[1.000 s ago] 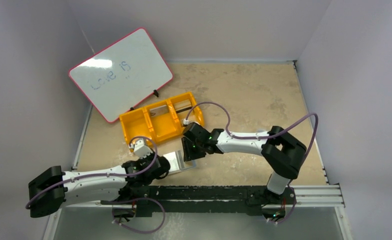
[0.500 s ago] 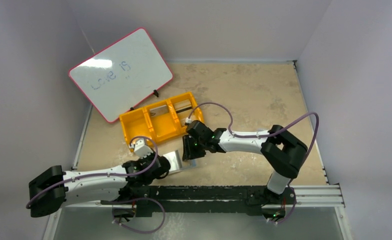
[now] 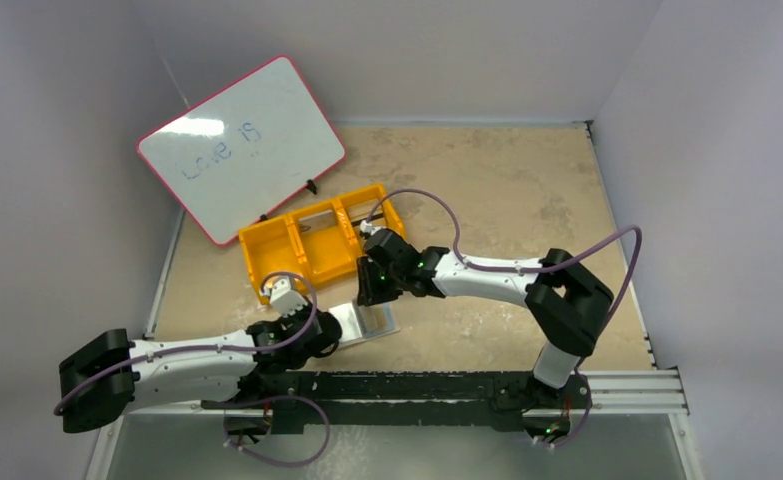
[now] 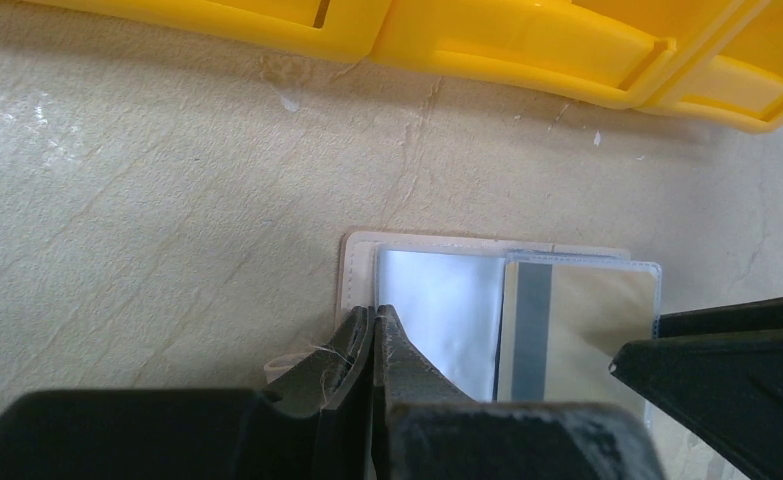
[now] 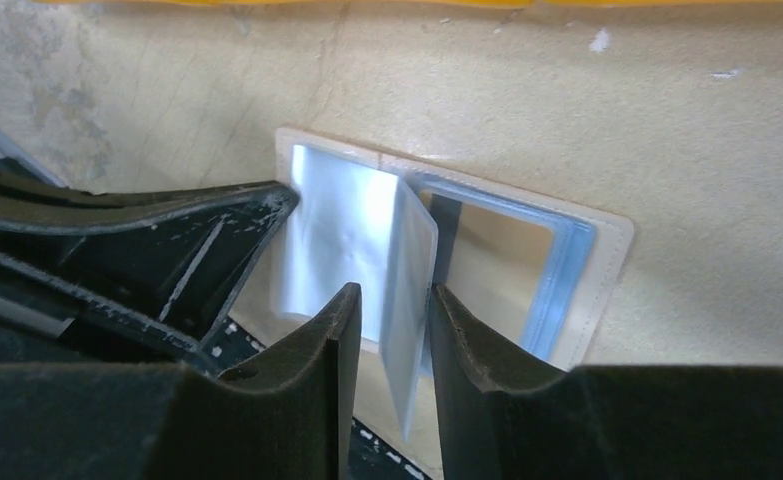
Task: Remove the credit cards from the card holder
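The card holder [image 3: 365, 322] lies open near the table's front edge, its light-blue panels edged in tan [image 4: 359, 272]. My left gripper [image 4: 377, 312] is shut, with its tips resting on the holder's left panel. A tan credit card [image 4: 587, 320] with a grey stripe sits in the right pocket [image 5: 497, 250]. A clear sleeve leaf [image 5: 412, 270] stands up between the jaws of my right gripper [image 5: 389, 295]. Those jaws are a little apart and open, the leaf close to the right finger. From above, the right gripper [image 3: 369, 298] hangs over the holder's far side.
A yellow three-compartment bin [image 3: 317, 245] stands just behind the holder, its wall close in the left wrist view [image 4: 527, 40]. A pink-rimmed whiteboard [image 3: 242, 145] leans at the back left. The black rail [image 3: 447, 385] of the arm bases runs right in front of the holder.
My right gripper has shifted slightly left and away from the front edge, and its jaws have narrowed around the sleeve leaf. The left arm has not moved.
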